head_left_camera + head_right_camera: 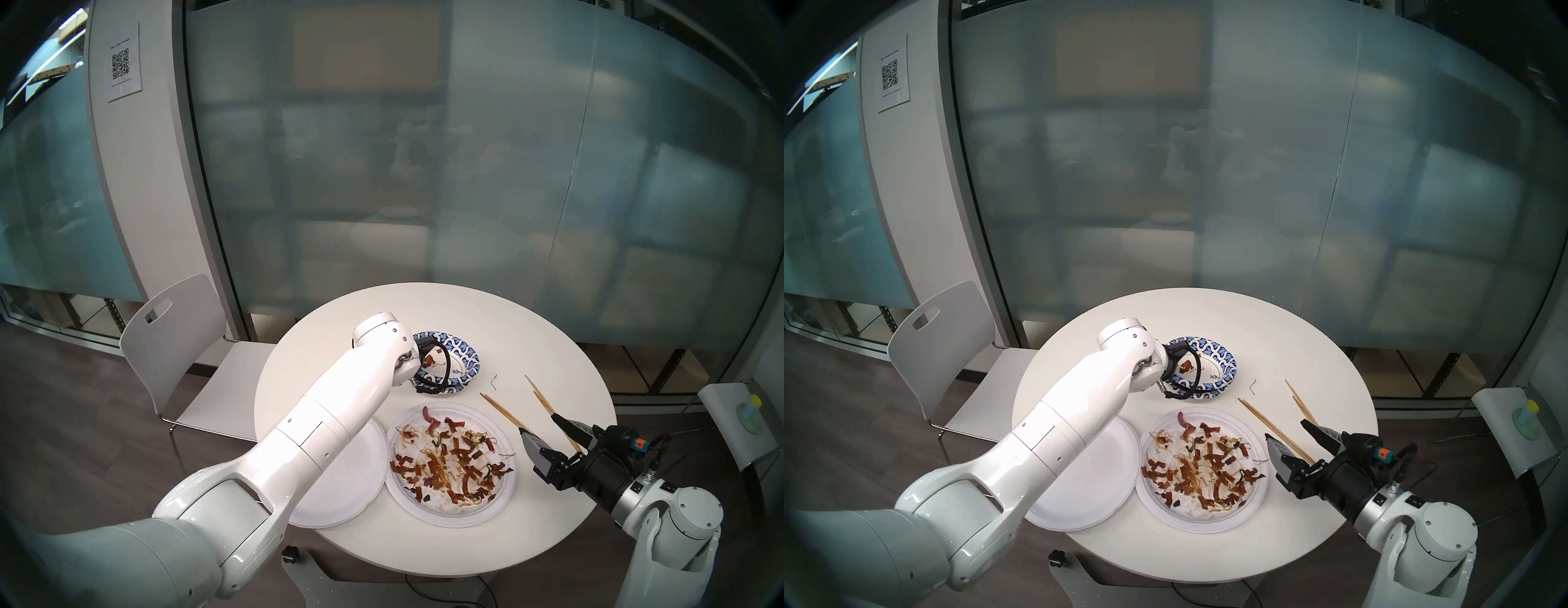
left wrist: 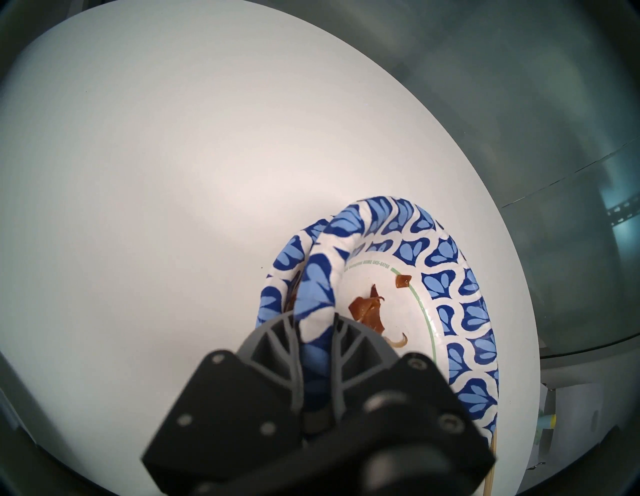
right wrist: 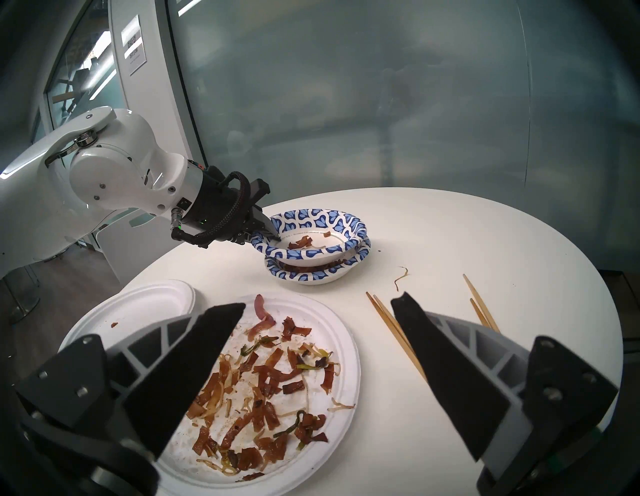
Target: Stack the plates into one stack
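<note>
Two blue-patterned dishes sit one over the other at the far side of the round table (image 1: 551,339), and the left gripper (image 3: 268,231) has its jaws closed on the near-left rim of the upper blue-patterned bowl (image 3: 322,225). In the left wrist view the rim passes up between the two grey fingers (image 2: 277,332), pinched there, with the lower blue-patterned bowl (image 3: 304,275) peeking out to the left underneath. From the right wrist view the upper bowl looks tilted, its gripped edge raised and its far-right side low on the lower bowl; whether it is fully seated I cannot tell. The relation that matters is where the held bowl stands against the two wide dishes: the soiled white plate (image 1: 452,458), strewn with brown food scraps (image 1: 449,458), lies nearer the robot and slightly right of the bowls, and the clean white plate (image 1: 339,475) lies just left of it, their rims touching or overlapping and partly under the left arm. I judge that the bowls must travel toward the near side to join those plates. The right gripper (image 1: 541,433) hangs wide open and empty at the table's near-right edge, above the chopsticks (image 1: 505,414), close to the soiled plate but well apart from the bowls, so the left arm is the nearer one for the bowls.
</note>
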{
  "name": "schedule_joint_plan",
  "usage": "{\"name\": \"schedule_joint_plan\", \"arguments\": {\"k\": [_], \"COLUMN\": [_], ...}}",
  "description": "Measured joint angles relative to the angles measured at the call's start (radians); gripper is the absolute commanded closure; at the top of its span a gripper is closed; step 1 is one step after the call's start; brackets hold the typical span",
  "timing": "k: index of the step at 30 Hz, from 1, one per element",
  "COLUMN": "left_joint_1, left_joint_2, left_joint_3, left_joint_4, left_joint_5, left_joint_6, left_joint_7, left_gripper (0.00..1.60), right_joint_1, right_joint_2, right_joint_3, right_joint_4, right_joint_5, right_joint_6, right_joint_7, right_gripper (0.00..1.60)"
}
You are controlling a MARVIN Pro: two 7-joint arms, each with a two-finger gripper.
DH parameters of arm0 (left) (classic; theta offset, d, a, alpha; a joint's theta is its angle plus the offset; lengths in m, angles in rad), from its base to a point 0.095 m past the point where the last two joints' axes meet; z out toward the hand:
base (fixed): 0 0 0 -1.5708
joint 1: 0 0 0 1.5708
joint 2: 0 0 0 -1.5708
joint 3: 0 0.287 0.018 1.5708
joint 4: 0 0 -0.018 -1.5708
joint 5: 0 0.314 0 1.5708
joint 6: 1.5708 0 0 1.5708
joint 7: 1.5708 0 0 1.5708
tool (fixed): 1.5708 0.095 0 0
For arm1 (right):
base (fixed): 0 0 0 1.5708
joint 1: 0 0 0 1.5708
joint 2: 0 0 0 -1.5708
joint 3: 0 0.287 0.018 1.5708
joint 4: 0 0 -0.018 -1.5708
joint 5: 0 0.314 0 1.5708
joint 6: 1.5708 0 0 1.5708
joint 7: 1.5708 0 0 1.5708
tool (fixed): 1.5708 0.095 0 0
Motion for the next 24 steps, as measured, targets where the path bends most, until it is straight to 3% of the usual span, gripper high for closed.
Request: {"name": "schedule_joint_plan", "arguments": {"k": [1, 2, 4, 7, 12, 21, 24], "left_joint_1": [0.0, -0.001, -0.001, -0.003, -0.004, -0.008, -0.01], "left_joint_2": [-0.001, -0.001, -0.002, -0.003, -0.003, -0.002, -0.002], "left_joint_3": [0.001, 0.003, 0.005, 0.008, 0.009, -0.003, -0.008], "left_joint_4": [0.002, 0.003, 0.005, 0.005, 0.003, -0.002, 0.002], "left_joint_5": [0.001, 0.003, 0.005, 0.008, 0.009, 0.006, 0.006], "left_joint_6": [0.0, 0.0, 0.0, 0.0, 0.002, 0.021, 0.024], "left_joint_7": [-0.001, -0.002, -0.004, -0.008, -0.009, -0.008, -0.008], "left_gripper": [1.29, 1.25, 1.04, 0.88, 0.82, 0.96, 0.83], "right_joint_1": [0.0, 0.0, 0.0, 0.0, 0.0, 0.0, 0.0], "right_joint_2": [0.0, 0.0, 0.0, 0.0, 0.0, 0.0, 0.0], "right_joint_3": [0.0, 0.0, 0.0, 0.0, 0.0, 0.0, 0.0], "right_joint_4": [0.0, 0.0, 0.0, 0.0, 0.0, 0.0, 0.0], "right_joint_5": [0.0, 0.0, 0.0, 0.0, 0.0, 0.0, 0.0], "right_joint_6": [0.0, 0.0, 0.0, 0.0, 0.0, 0.0, 0.0], "right_joint_7": [0.0, 0.0, 0.0, 0.0, 0.0, 0.0, 0.0], "right_gripper": [0.0, 0.0, 0.0, 0.0, 0.0, 0.0, 0.0]}}
